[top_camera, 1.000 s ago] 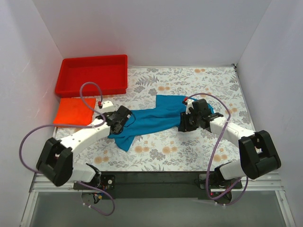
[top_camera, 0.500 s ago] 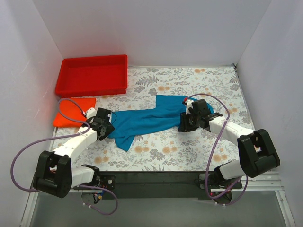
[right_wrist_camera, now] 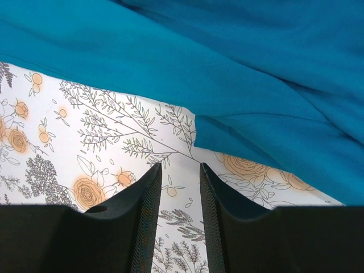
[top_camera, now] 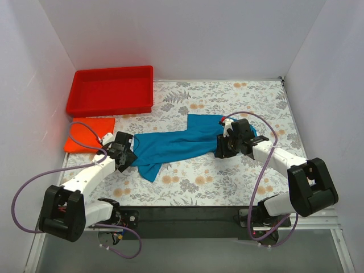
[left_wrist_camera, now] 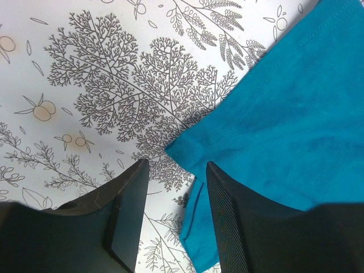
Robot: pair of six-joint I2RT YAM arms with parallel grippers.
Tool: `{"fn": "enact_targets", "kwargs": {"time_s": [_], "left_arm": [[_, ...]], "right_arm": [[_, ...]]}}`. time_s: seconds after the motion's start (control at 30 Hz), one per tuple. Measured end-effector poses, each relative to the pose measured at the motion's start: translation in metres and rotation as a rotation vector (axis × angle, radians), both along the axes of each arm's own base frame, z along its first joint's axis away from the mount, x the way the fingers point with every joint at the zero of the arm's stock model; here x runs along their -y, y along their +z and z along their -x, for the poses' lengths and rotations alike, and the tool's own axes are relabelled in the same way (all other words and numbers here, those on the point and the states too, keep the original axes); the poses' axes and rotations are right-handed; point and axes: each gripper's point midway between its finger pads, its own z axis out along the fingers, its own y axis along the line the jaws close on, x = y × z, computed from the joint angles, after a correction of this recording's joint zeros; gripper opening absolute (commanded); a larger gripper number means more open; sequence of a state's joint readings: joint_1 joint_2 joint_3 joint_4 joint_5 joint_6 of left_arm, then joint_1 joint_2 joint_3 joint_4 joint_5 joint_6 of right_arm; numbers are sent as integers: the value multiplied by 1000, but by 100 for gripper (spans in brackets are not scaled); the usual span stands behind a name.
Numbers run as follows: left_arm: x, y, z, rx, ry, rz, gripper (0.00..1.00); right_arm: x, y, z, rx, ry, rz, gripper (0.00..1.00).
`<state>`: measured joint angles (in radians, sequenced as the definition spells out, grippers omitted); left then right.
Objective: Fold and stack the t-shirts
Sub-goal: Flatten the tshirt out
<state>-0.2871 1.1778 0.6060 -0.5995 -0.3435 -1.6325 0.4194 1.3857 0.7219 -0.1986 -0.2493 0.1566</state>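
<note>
Left gripper (left_wrist_camera: 175, 170) is coming down toward the teal shirt's left corner, jaws narrowing but parted, holding nothing. Right gripper (right_wrist_camera: 180, 168) is staying put at the right hem, half open, empty. Orange shirt (top_camera: 91, 128) is lying folded beside the tray (top_camera: 114, 70), now uncovered. Likely lining up a corner pinch. Bare table is lying nearside; the left wall is crowding the arm.

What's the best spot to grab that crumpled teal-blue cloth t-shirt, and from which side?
The pointed hem corner at the left end of the teal-blue cloth t-shirt, coming straight down from above. It juts out flat onto the flowered table, directly between the fingers of the open left pincer.
</note>
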Motion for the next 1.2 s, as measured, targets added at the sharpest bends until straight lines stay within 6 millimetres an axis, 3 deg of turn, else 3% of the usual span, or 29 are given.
{"fn": "enact_targets", "kwargs": {"time_s": [0.2, 0.57, 1.2], "left_arm": [[-2, 2, 3, -1, 6, -6, 43], [1, -19, 3, -73, -7, -8, 43], [5, -23, -12, -110, -27, -28, 35]], "right_arm": [[0, 0, 0, 3, 3, 1, 40], [3, -6, 6, -13, 6, 10, 39], [-1, 2, 7, 18, 25, -25, 40]]}}
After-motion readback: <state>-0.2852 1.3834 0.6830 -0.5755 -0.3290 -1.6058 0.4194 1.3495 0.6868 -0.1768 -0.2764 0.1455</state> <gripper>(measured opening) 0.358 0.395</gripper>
